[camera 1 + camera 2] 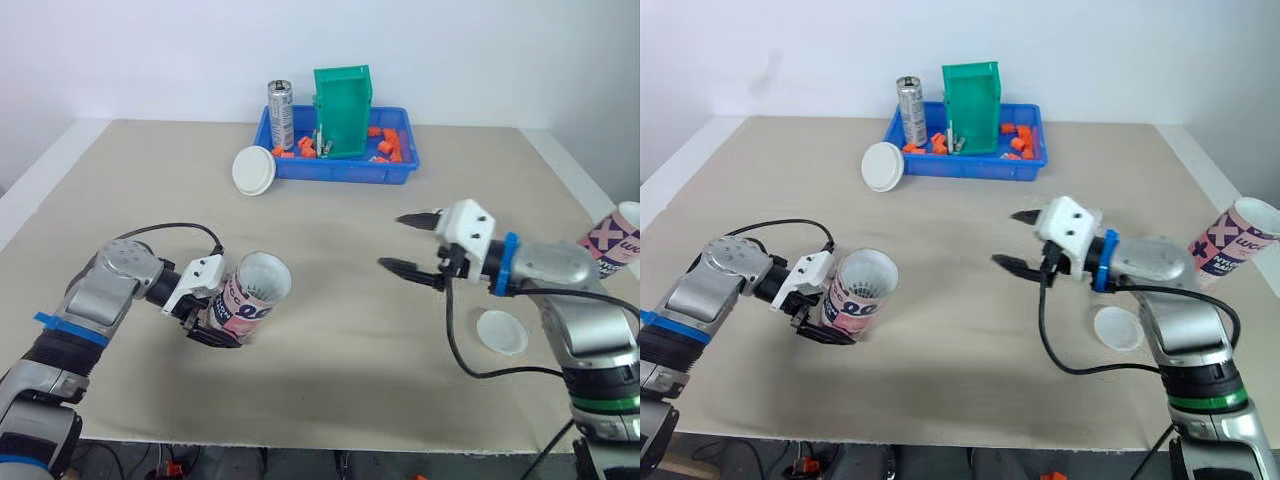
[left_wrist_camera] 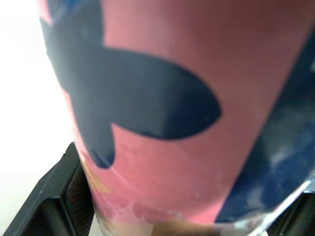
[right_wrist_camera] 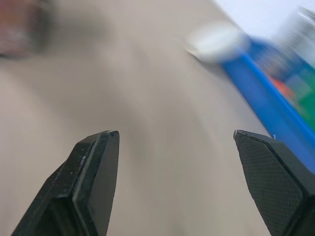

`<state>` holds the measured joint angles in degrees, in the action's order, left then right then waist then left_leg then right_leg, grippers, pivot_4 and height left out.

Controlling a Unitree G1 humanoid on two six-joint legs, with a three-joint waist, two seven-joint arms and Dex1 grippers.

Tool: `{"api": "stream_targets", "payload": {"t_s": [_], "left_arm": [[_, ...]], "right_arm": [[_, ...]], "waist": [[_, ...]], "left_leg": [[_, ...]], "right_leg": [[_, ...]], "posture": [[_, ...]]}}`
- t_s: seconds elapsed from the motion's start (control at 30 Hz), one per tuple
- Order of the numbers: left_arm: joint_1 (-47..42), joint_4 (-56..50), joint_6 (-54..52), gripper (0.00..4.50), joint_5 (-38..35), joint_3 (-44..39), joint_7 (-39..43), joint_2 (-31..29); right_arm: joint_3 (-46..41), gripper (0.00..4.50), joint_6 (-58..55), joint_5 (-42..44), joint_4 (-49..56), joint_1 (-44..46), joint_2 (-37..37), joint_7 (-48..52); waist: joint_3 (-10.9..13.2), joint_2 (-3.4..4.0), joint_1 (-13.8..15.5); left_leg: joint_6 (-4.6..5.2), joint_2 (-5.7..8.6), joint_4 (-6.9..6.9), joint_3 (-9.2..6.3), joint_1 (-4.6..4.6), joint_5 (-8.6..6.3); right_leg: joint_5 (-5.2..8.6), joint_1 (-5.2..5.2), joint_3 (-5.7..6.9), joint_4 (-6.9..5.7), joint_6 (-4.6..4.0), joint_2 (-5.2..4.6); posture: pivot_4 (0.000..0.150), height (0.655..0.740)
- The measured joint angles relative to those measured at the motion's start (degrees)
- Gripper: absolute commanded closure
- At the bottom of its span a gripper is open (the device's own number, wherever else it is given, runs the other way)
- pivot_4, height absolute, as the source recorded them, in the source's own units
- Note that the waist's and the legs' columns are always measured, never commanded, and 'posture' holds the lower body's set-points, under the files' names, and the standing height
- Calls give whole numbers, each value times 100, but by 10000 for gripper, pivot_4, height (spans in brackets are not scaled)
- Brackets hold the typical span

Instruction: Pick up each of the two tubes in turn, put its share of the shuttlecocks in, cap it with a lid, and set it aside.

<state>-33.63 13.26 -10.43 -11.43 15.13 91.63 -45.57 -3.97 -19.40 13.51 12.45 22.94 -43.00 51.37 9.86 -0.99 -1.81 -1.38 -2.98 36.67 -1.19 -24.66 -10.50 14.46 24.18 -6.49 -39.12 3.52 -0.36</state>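
Note:
My left gripper [image 1: 222,314] is shut on a pink and navy tube [image 1: 250,296], held tilted just above the table at the left front. The tube's open mouth [image 1: 264,277] faces up and to the right and looks white inside. In the left wrist view the tube [image 2: 172,98] sits close between the black fingers [image 2: 49,196]. My right gripper [image 1: 392,241] hovers open and empty over the middle right of the table, pointing left towards the tube. A second pink tube [image 1: 612,240] stands at the table's right edge. One white lid [image 1: 501,331] lies flat under my right forearm.
A blue tray [image 1: 340,170] at the back holds orange pieces, a green bin [image 1: 342,110] and a silver can [image 1: 281,115]. A second white lid [image 1: 254,170] leans against the tray's left end. Between the two grippers lies bare beige table [image 1: 330,300].

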Motion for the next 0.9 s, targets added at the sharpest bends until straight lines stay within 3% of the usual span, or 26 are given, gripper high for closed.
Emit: {"api": "stream_targets", "payload": {"t_s": [0.23,0.37,0.9], "left_arm": [[7,-9,5,5468,9,-7,-10,25],[3,4,5,5468,23,-18,-6,25],[63,-47,-74,5468,14,-72,-8,-5]], "right_arm": [[-679,5101,-130,-457,-922,-661,426,-1537],[-724,5101,-69,-550,-1404,-660,555,-1884],[-389,5101,1121,-666,-4553,1074,1030,-1756]], "waist": [[0,-2,-13],[1,2,-35],[3,5,-93]], "left_leg": [[0,2,5,4,0,0],[0,2,4,2,1,0],[2,5,4,-1,2,1]], "right_leg": [[9,-5,-6,2,-16,-1],[4,-6,-6,2,-8,1],[-5,-11,-8,3,11,0]], "posture": [[1500,7083],[1500,7083],[1500,7083]]}}
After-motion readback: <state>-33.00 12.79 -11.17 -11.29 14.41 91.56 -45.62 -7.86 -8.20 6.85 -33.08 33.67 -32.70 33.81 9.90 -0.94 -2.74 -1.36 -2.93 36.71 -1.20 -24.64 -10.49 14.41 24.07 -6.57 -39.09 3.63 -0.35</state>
